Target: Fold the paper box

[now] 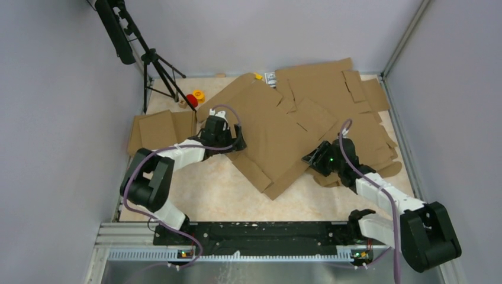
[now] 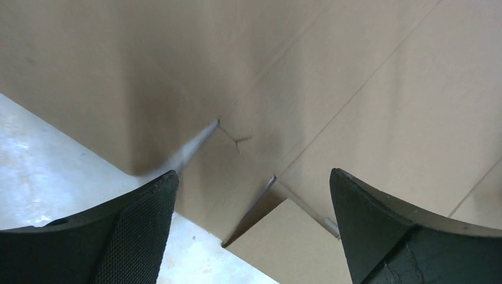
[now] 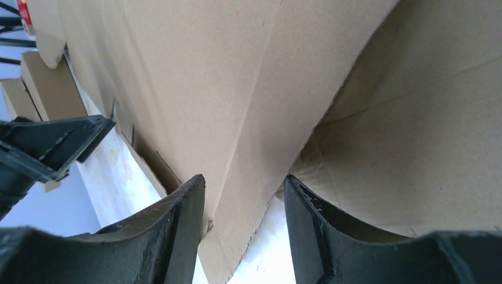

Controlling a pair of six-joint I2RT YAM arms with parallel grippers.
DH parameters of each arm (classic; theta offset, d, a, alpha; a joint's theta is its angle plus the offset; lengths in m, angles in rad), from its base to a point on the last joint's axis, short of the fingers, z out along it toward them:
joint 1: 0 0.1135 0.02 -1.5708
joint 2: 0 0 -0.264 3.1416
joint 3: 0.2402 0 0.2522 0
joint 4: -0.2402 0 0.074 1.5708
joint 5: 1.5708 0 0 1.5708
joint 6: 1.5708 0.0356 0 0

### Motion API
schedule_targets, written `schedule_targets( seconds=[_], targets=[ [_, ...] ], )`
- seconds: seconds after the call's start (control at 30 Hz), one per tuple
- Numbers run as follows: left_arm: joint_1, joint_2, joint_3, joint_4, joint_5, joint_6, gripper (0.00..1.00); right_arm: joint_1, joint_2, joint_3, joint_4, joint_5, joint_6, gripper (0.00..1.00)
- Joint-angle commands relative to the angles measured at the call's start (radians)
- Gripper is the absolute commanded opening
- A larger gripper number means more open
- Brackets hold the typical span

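Where the two arms reach out from the black rail (image 1: 260,234), the paper box (image 1: 275,139) lies ahead of them on the pale table (image 1: 207,192). It is a large brown creased sheet, set askew, with one corner pointing back toward the rail.

At the box's near right edge, the right gripper (image 3: 244,204) has one finger on each side of a raised cardboard edge. Its jaws stand partly apart, and it cannot be told whether they pinch the edge or only bracket it.

At the box's left edge, the left gripper (image 2: 253,198) hovers over a slotted corner. Its fingers (image 2: 139,228) are spread wide and grasp nothing, and the cardboard shows below the gap.

Just left of the box lie smaller cardboard pieces (image 1: 157,130). A pile of slotted cardboard sheets (image 1: 349,97) spreads beyond the box's right side and partly under it. Beyond the box's far left corner sit a small red object (image 1: 192,100) and a yellow one (image 1: 199,93). Farther beyond that corner a black tripod (image 1: 155,62) stands by the wall.
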Motion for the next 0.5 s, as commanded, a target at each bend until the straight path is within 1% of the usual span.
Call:
schedule_targets(
  seconds=[0.0, 0.1, 0.17, 0.33, 0.4, 0.47],
  targets=[
    [0.004, 0.039, 0.028, 0.04, 0.076, 0.006, 0.97, -0.004, 0.074, 0.093, 0.092, -0.084, -0.051, 0.51],
    [0.004, 0.049, 0.023, 0.045, 0.089, -0.002, 0.97, -0.004, 0.111, 0.111, 0.127, -0.107, -0.051, 0.5],
    [0.004, 0.062, 0.029, 0.035, 0.099, -0.002, 0.97, -0.005, 0.126, 0.121, 0.146, -0.116, -0.05, 0.46],
    [0.002, 0.061, 0.022, 0.033, 0.103, -0.011, 0.97, -0.004, 0.171, 0.14, 0.171, -0.119, -0.036, 0.46],
    [0.002, 0.057, 0.02, 0.032, 0.107, -0.011, 0.97, -0.004, 0.201, 0.153, 0.153, -0.109, -0.032, 0.46],
    [0.002, 0.052, 0.017, 0.033, 0.113, -0.014, 0.97, -0.003, 0.234, 0.182, 0.096, -0.082, -0.037, 0.46]
  ],
)
